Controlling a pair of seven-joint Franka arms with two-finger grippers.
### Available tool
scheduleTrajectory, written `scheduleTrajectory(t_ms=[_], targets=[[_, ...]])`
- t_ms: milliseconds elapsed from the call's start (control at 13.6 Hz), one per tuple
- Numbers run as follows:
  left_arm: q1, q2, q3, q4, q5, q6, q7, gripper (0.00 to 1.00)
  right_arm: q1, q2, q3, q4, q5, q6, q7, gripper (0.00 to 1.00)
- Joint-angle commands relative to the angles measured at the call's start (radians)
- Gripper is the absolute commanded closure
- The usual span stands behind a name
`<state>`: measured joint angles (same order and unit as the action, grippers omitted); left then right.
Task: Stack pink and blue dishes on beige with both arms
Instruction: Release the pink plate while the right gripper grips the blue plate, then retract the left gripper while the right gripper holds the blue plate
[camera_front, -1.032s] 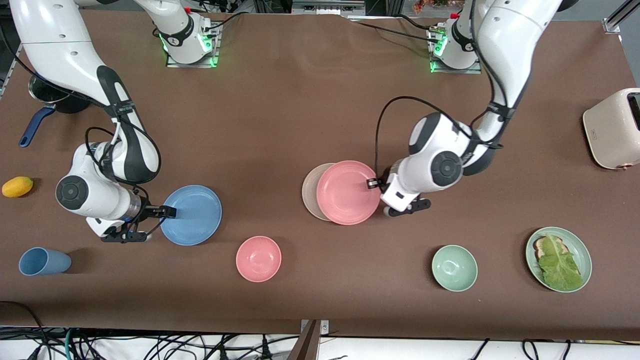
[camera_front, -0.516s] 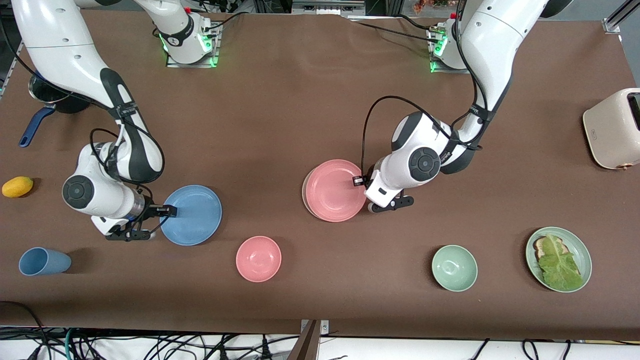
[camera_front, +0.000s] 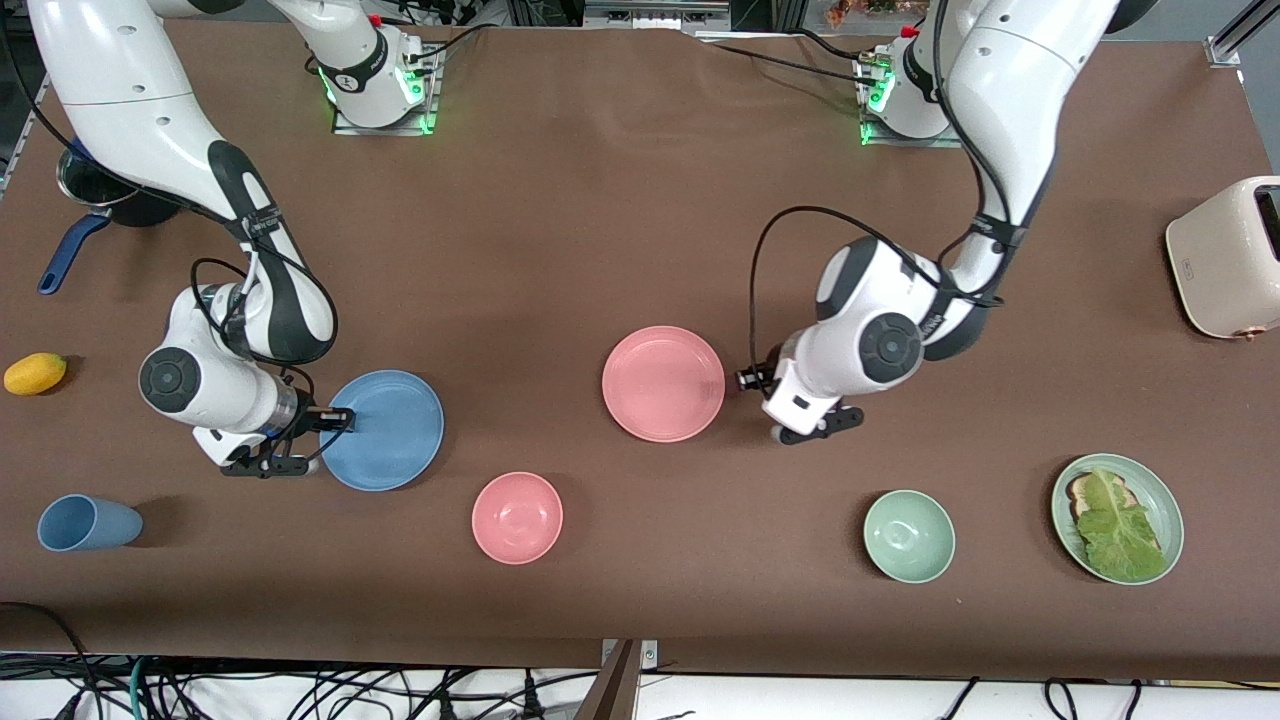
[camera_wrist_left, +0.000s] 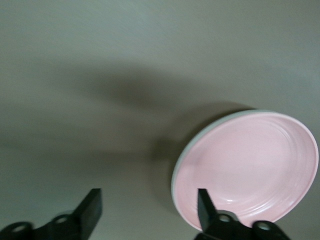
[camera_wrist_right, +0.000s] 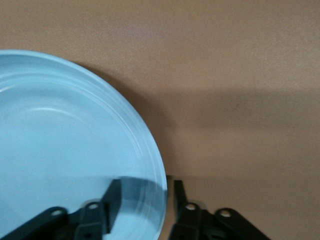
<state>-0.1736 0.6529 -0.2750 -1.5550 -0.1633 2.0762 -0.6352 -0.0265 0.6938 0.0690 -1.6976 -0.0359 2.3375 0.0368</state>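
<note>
The salmon pink plate (camera_front: 663, 383) lies flat mid-table and covers the beige plate. Of the beige plate I see only a thin pale rim (camera_wrist_left: 175, 172) under the pink plate (camera_wrist_left: 250, 165) in the left wrist view. My left gripper (camera_front: 748, 380) (camera_wrist_left: 148, 197) is open and empty, just off the pink plate's edge toward the left arm's end. The sky blue plate (camera_front: 385, 430) (camera_wrist_right: 65, 145) lies toward the right arm's end. My right gripper (camera_front: 338, 420) (camera_wrist_right: 146, 190) is open astride its rim, one finger (camera_wrist_right: 115, 200) over the plate and one (camera_wrist_right: 179, 192) outside it.
A small pink bowl (camera_front: 517, 517), a blue cup (camera_front: 88, 522), a green bowl (camera_front: 908, 535) and a green plate with lettuce (camera_front: 1117, 518) lie nearer the front camera. A toaster (camera_front: 1225, 257) stands at the left arm's end. A yellow fruit (camera_front: 35, 373) and a pot (camera_front: 95, 190) are at the right arm's end.
My left gripper slid the pink plate over the beige one, let it go and drew back toward the left arm's end. The right arm edged closer to the blue plate, which has not moved.
</note>
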Motion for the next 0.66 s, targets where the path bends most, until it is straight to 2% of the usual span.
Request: scheduleTrajectory(t_ms=[0,74,295,442,590], targets=[[0.071,-0.027,-0.007,0.027,0.040,-0.094,0.067,0.00,-0.009,-0.014,0.008,-0.013,-0.010,0.006,-0.011,0.91],[0.095,-0.041,-0.006,0.027,0.041,-0.113,0.095,0.00,-0.010,-0.013,0.009,-0.013,-0.010,0.006,-0.018,1.00],[0.178,-0.067,-0.007,0.020,0.042,-0.194,0.146,0.00,-0.007,-0.033,0.012,0.016,-0.013,-0.004,-0.023,1.00],[0.229,-0.078,-0.006,0.021,0.063,-0.219,0.167,0.00,-0.001,-0.043,0.020,0.083,-0.010,-0.102,-0.021,1.00],[0.256,-0.079,-0.006,0.013,0.097,-0.220,0.213,0.00,0.019,-0.048,0.034,0.212,-0.007,-0.244,-0.020,1.00]])
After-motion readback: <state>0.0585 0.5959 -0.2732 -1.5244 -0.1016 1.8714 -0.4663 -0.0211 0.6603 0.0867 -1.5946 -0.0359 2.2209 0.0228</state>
